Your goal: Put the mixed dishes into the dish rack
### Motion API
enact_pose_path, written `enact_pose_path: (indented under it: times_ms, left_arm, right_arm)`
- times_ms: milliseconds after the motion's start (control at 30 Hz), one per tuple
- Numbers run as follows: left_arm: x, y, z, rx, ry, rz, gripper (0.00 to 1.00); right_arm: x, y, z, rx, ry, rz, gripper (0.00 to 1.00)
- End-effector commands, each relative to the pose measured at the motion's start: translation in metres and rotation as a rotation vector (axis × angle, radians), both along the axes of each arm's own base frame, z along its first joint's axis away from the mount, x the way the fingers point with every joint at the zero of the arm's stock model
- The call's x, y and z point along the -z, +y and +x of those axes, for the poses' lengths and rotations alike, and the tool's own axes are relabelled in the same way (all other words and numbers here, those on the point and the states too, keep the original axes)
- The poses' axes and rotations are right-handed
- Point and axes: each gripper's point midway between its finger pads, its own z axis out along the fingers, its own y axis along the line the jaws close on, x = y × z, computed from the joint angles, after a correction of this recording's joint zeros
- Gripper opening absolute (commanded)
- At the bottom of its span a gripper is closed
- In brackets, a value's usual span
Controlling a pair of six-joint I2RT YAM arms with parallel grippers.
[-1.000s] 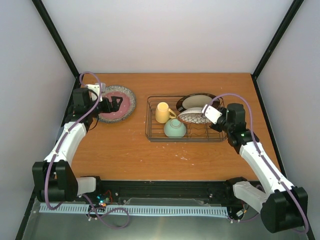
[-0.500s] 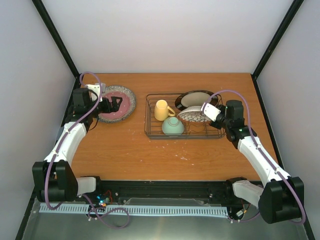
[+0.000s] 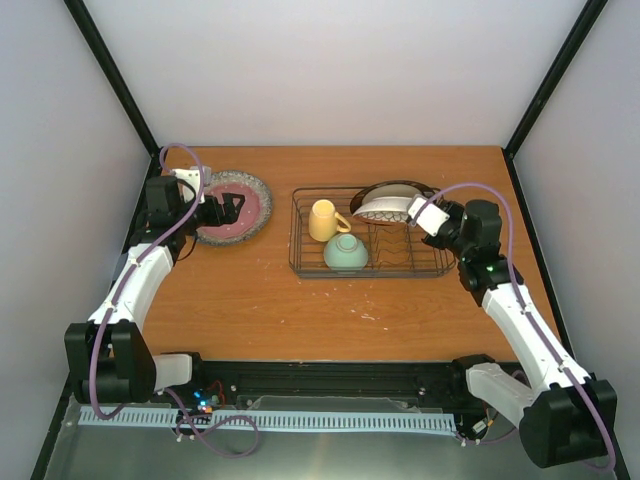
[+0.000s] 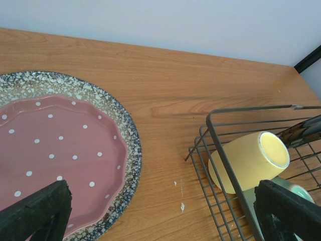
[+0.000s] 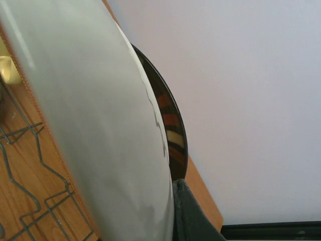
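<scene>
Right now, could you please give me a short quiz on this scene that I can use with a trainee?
1. True or false: the pink plate already sits in the dish rack.
2. What does the right end effector hold? A) the pink plate B) the brown petal plate C) nothing
3. Fill in: the yellow mug stands on its ____ in the rack.
Key: 1 false; 2 B; 3 rim.
</scene>
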Motion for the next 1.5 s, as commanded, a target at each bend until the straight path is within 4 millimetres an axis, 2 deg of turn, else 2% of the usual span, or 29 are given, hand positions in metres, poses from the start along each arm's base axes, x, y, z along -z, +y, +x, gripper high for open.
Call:
enact_pose_path:
  times_ms: [0, 67, 300, 567, 667, 767, 967, 1200, 1333, 1467]
  left_arm:
    - [-0.010, 0.004, 0.007, -0.010, -0.038, 0.007, 1.00]
    - [-0.015, 0.005, 0.010, -0.013, -0.066, 0.011, 1.00]
    - [-0.012, 0.008, 0.013, -0.024, -0.064, 0.035, 1.00]
    - [-0.011, 0.008, 0.016, -0.021, -0.060, 0.033, 1.00]
    - [-0.010, 0.008, 0.016, -0.020, -0.056, 0.031, 1.00]
    - [-0.008, 0.007, 0.016, -0.017, -0.051, 0.027, 1.00]
    - [-0.009, 0.007, 0.017, -0.018, -0.051, 0.031, 1.00]
    - [-0.009, 0.008, 0.017, -0.021, -0.052, 0.036, 1.00]
    - [-0.008, 0.007, 0.018, -0.017, -0.048, 0.031, 1.00]
    - [-0.009, 0.007, 0.019, -0.016, -0.049, 0.026, 1.00]
  right_arm:
    - [-0.066, 0.002, 0.011, -0.014, -0.241, 0.026, 0.03]
    - [-0.059, 0.003, 0.018, -0.014, -0.235, 0.007, 0.03]
    - [-0.033, 0.004, 0.038, -0.028, -0.191, -0.035, 0.03]
    - [-0.001, 0.005, 0.044, -0.033, -0.089, -0.062, 0.03]
    - [0.005, 0.002, 0.045, -0.017, -0.071, -0.059, 0.03]
    - [0.014, 0.000, 0.044, -0.006, -0.043, -0.053, 0.12]
    - [0.028, 0.002, 0.047, -0.007, 0.012, -0.047, 0.19]
    - [0.031, 0.003, 0.050, -0.006, 0.046, -0.036, 0.36]
    - [0.032, 0.000, 0.050, 0.011, 0.051, -0.039, 0.37]
    - [0.026, -0.006, 0.048, 0.040, 0.031, -0.045, 0.44]
